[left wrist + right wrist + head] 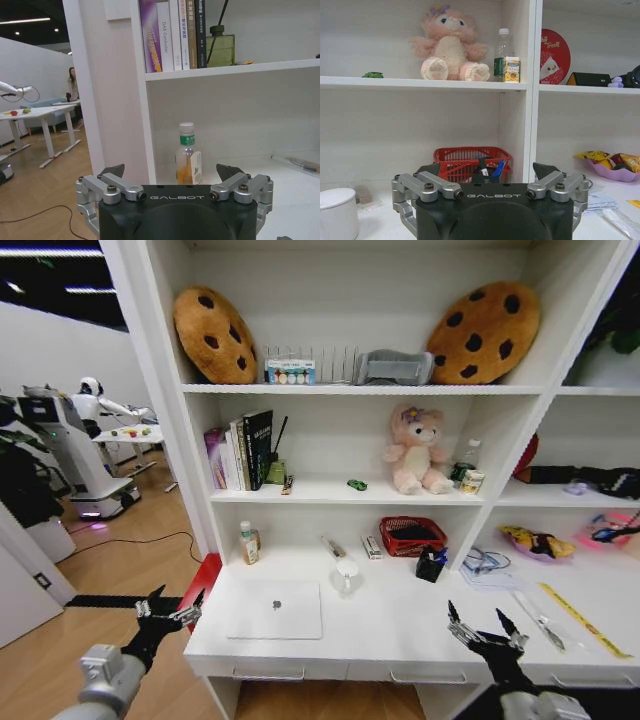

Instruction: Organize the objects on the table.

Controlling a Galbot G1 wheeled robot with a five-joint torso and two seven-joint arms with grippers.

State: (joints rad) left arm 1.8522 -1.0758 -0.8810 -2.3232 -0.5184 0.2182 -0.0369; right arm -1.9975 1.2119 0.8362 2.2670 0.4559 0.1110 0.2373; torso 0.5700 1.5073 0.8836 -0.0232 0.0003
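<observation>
A shut silver laptop lies on the left of the white table. A tiny green toy sits on the shelf above. A thin pen lies to the right, beside a yellow ruler. A small bottle stands at the back left, a white cup near the middle. My left gripper hovers open off the table's left end. My right gripper is open over the front edge, right of the laptop.
A red mesh basket and a black holder stand at the back. A pink plush bear sits on the shelf. Books fill the shelf's left. Three drawers run under the table's front edge.
</observation>
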